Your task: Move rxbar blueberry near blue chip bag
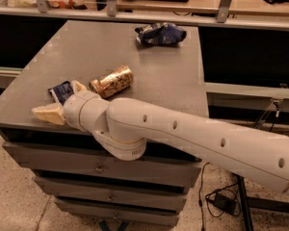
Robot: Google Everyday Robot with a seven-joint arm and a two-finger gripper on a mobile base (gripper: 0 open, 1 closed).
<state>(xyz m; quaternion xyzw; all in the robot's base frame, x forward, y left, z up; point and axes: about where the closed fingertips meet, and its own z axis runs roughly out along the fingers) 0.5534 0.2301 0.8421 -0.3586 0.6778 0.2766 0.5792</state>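
Gripper (55,100) spread open at bar (60,89), near-left table (154,76) corner; not gripped. Chip bag (161,34) well apart. Lift and carry pending.

Your grey cabinet top (86,47) carries three things: the blue chip bag (161,34) near the far edge, a gold can (111,81) on its side, and the rxbar blueberry (61,91) just beside the can. The gripper (58,100) is at the near edge by the bar, fingers apart.
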